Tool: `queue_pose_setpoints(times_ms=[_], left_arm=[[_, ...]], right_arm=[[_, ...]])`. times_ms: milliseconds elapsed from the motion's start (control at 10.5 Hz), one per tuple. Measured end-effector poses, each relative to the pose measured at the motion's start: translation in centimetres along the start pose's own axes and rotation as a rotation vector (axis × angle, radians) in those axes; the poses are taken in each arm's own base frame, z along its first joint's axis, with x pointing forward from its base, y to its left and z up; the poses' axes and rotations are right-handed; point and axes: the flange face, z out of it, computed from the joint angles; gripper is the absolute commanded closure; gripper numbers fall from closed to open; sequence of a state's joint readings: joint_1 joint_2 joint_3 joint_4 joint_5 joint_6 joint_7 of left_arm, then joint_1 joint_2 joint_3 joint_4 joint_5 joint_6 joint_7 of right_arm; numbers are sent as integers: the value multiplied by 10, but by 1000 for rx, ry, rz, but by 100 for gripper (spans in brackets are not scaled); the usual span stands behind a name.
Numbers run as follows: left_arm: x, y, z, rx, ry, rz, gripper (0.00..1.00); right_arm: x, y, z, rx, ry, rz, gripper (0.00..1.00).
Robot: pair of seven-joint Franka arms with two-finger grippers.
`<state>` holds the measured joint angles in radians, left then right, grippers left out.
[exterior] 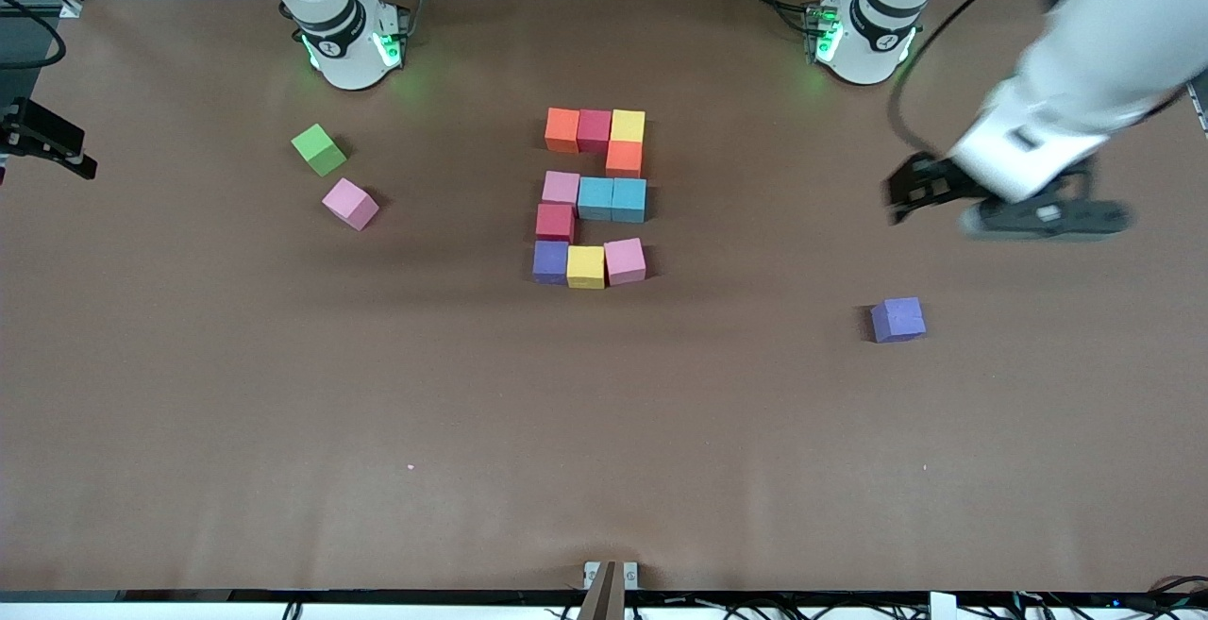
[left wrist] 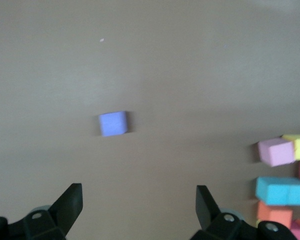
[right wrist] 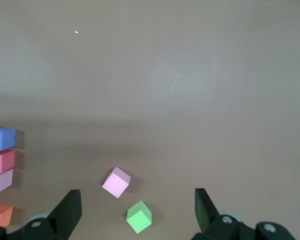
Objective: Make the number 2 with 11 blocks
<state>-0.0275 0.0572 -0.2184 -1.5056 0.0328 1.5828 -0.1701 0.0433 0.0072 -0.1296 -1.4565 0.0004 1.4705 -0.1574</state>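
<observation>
The number 2 point(exterior: 593, 195) lies on the middle of the table, built of several blocks. Its row nearest the robots is orange point(exterior: 562, 129), red point(exterior: 594, 129) and yellow point(exterior: 628, 125), and its row nearest the front camera is purple point(exterior: 550, 261), yellow point(exterior: 585, 266) and pink point(exterior: 624, 260). My left gripper point(exterior: 1043, 217) point(left wrist: 138, 192) hangs open and empty over bare table at the left arm's end. The right gripper point(right wrist: 137, 197) is open and empty high over the right arm's end, at the very edge of the front view. One edge of the digit point(left wrist: 282, 187) point(right wrist: 2, 165) shows in each wrist view.
A loose purple cube point(exterior: 897, 319) point(left wrist: 113, 123) lies toward the left arm's end, nearer the front camera than the digit. A green cube point(exterior: 318, 149) point(right wrist: 139, 216) and a loose pink cube point(exterior: 350, 203) point(right wrist: 116, 182) lie close together toward the right arm's end.
</observation>
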Motion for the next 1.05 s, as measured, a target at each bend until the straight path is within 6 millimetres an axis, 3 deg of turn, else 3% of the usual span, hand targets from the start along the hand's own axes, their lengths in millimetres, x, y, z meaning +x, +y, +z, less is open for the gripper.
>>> queue_pose_setpoints(times_ms=[381, 476, 571, 856, 1047], left_arm=[[-38, -118, -29, -89, 13, -21, 0], [-42, -129, -31, -96, 16, -27, 0], [-41, -122, -29, -82, 12, -12, 0], [-30, -76, -23, 0, 1, 84, 0], [-29, -65, -24, 3, 5, 105, 0]], right_arm=[[0, 0, -1, 0, 2, -1, 0], [0, -1, -1, 0, 2, -1, 0], [0, -1, -1, 0, 2, -2, 0], [0, -2, -1, 0, 2, -5, 0], [0, -2, -1, 0, 2, -5, 0]])
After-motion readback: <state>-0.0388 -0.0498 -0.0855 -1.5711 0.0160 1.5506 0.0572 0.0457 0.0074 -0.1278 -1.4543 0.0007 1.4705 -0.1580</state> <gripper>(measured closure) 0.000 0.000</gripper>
